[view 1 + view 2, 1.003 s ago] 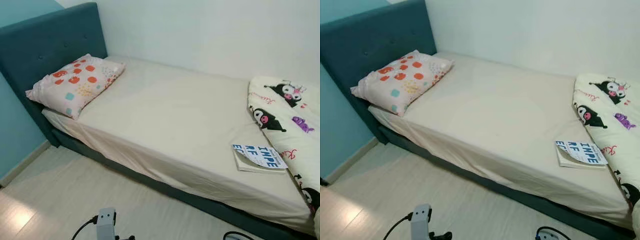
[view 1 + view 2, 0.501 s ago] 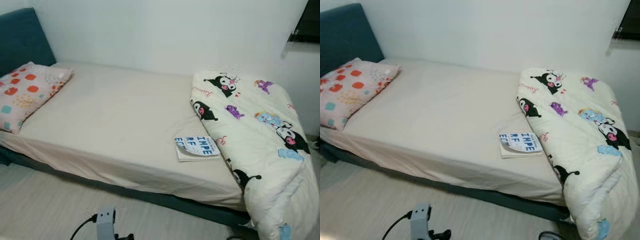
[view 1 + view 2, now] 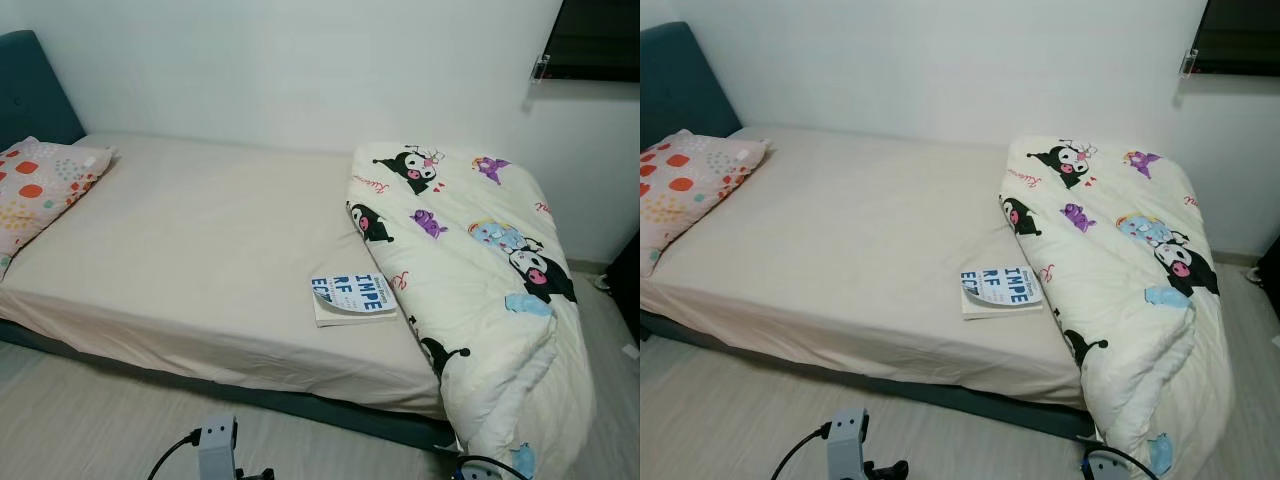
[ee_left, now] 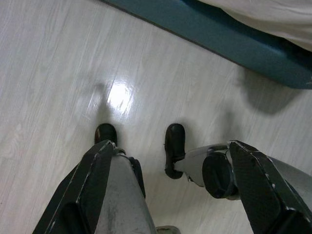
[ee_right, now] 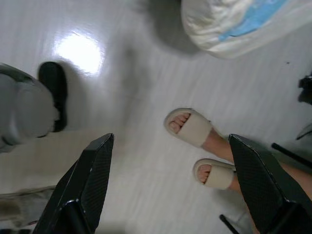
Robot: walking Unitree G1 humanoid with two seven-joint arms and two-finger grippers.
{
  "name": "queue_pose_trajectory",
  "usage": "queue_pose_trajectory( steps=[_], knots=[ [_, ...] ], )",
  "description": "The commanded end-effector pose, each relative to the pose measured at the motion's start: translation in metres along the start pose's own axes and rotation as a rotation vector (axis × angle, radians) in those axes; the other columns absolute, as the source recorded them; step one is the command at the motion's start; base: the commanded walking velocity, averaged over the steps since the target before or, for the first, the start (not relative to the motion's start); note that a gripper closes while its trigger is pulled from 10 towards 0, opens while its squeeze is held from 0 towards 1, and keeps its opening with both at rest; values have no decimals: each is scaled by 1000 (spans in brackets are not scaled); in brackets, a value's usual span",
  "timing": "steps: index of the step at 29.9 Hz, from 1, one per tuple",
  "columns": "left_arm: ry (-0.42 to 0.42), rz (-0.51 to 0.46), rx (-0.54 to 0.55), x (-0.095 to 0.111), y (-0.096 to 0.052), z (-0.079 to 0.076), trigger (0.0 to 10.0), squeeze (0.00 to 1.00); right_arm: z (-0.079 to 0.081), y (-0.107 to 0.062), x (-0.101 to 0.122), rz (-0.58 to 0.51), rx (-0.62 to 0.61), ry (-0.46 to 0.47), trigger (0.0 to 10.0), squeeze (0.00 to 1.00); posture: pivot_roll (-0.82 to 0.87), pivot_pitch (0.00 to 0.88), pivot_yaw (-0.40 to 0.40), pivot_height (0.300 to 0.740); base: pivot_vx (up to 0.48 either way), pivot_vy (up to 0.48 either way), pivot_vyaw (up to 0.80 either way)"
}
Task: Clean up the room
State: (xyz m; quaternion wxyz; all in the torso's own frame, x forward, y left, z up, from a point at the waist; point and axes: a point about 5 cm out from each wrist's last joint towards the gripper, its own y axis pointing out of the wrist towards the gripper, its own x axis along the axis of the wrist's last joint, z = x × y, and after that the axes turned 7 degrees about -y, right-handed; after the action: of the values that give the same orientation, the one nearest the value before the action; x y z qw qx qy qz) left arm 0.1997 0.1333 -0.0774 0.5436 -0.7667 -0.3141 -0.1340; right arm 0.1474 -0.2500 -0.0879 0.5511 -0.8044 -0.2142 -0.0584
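Cleanup looks barely started, judging from the scene: bed has a bare cream sheet, pillow sits at the headboard end, and cartoon-print duvet is bunched at the foot end, spilling over the mattress edge toward the floor. Book lies on the sheet near the front edge, touching or just beside the duvet. Nothing is held. Left gripper hangs low over the floor beside the teal bed frame, fingers spread wide, empty, with the robot's black feet showing between them. Right gripper also points at the floor, fingers spread, empty; a person's feet in pale slippers stand nearby, and a duvet corner probably hangs at the frame edge. Still left, by this read: book to clear off the bed, duvet to spread or fold.
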Motion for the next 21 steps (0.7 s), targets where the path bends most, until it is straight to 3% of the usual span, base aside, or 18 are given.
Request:
queue_pose_trajectory(
  steps=[1, 7, 9, 10, 14, 21],
  knots=[
    [3, 22, 28, -4, -2, 7, 10000, 0, 10, 0, 10, -43, 58, 46, 10000, 0, -37, 44, 28, 740, 386, 0, 0],
    [11, 26, 31, -3, -2, 7, 10000, 0, 15, -1, 36, -148, 118, 111, 10000, 0, -40, 45, 29, 740, 386, 0, 0],
    [15, 27, 30, -3, -2, 7, 10000, 0, 19, -3, 56, -233, 175, 144, 10000, 0, -40, 47, 30, 740, 388, 0, 0],
    [15, 27, 30, -3, -2, 7, 10000, 0, 19, -3, 56, -233, 175, 144, 10000, 0, -40, 47, 30, 740, 386, 0, 0],
    [14, 25, 29, -3, -2, 8, 10000, 0, 24, -11, 102, -407, 275, 138, 10000, 0, -43, 54, 32, 740, 380, 0, 0],
    [-21, 13, 41, -4, -2, 8, 10000, 0, 24, -20, 133, -522, 342, 154, 10000, 0, -45, 64, 28, 740, 191, 0, 0]
  ],
)
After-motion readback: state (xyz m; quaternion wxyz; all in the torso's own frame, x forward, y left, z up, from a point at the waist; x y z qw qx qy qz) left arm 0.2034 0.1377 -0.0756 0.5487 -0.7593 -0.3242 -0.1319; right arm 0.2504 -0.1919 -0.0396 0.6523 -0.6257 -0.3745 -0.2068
